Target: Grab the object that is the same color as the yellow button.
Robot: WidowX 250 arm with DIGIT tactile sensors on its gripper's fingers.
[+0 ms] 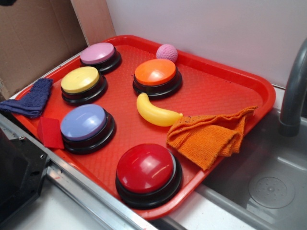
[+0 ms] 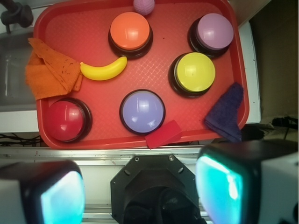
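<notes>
Well beyond the seemingly parted end effector, banana touching orange cloth.

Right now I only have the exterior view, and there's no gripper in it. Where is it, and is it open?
Observer: The wrist view shows the gripper open, with nothing between its fingers.
Operator: Over the tray?
Observer: No. It sits outside the red tray, past the rim nearest the blue button and the red block.
Operator: Banana lined up?
Observer: No. In that view the yellow banana lies up and left of the gripper's centre, beyond the red button, with its left tip at the orange cloth.
</notes>
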